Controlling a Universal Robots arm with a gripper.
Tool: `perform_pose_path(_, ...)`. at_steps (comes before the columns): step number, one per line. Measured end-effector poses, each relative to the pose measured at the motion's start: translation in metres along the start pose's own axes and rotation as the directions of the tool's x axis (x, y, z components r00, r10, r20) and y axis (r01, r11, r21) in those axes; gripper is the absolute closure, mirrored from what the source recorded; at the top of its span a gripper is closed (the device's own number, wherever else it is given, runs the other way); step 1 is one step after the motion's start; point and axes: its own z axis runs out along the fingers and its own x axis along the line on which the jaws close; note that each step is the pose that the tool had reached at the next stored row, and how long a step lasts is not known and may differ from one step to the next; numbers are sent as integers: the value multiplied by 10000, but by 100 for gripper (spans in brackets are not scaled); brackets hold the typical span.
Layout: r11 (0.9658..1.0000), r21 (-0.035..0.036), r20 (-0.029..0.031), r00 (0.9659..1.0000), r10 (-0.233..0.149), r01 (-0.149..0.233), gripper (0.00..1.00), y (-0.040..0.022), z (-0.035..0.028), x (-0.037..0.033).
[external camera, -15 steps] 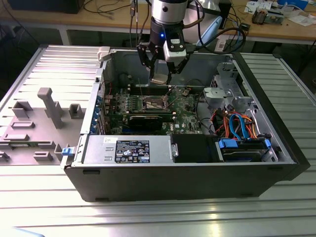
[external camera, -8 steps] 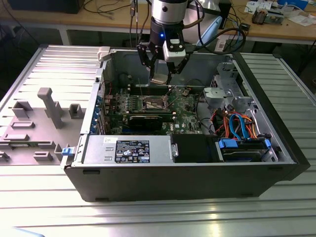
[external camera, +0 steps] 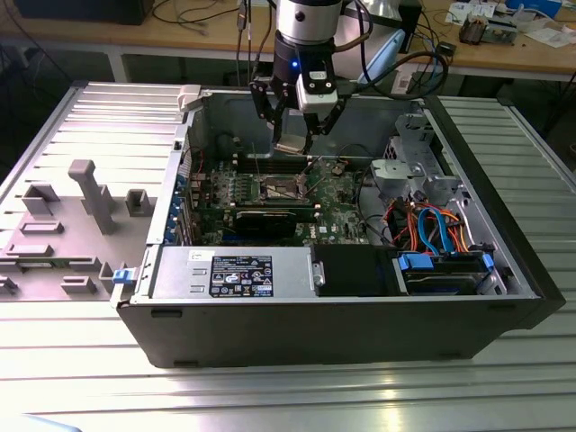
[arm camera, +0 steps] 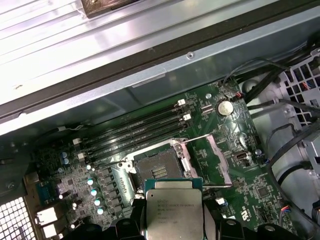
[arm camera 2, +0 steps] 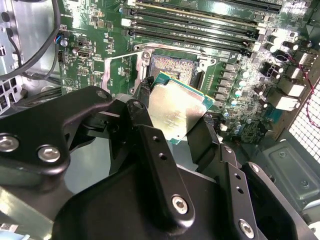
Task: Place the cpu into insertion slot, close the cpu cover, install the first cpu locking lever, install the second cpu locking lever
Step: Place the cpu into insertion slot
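A: The chip (arm camera 2: 177, 112)?
B: Square, silver-grey top, green edge; tilted, held above the slot (arm camera 2: 172, 65), apart from it.
A: The cover (arm camera 2: 107, 75)?
B: Thin silver frame with a square window, swung open beside the bare slot.

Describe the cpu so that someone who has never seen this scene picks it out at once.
Find the open computer case and the green motherboard inside it. Over the board's empty socket, the black pincer grips the cpu. It is a small flat square with a silver-grey metal top and green rim, unlike the round coin battery.
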Motion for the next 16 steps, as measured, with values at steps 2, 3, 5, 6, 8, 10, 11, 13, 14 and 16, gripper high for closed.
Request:
perform_pose_path(2,10000,-1,1,10000,33,-33,45,0,0,0)
perform_pose_path(3,10000,-1,1,10000,48,-48,45,0,0,0)
perform_pose_path(5,9999,-2,3,9999,105,-105,45,0,0,0)
perform_pose_path(6,9999,-3,3,9999,124,-124,45,0,0,0)
perform_pose_path(8,9999,-3,4,9999,160,-160,45,0,0,0)
perform_pose_path(10,9998,-4,4,9998,205,-205,45,0,0,0)
perform_pose_path(11,9998,-5,5,9998,220,-220,45,0,0,0)
perform_pose_path(13,9997,-5,6,9997,263,-263,45,0,0,0)
perform_pose_path(14,9996,-6,6,9996,287,-287,45,0,0,0)
perform_pose_path(16,9995,-7,7,9995,329,-329,45,0,0,0)
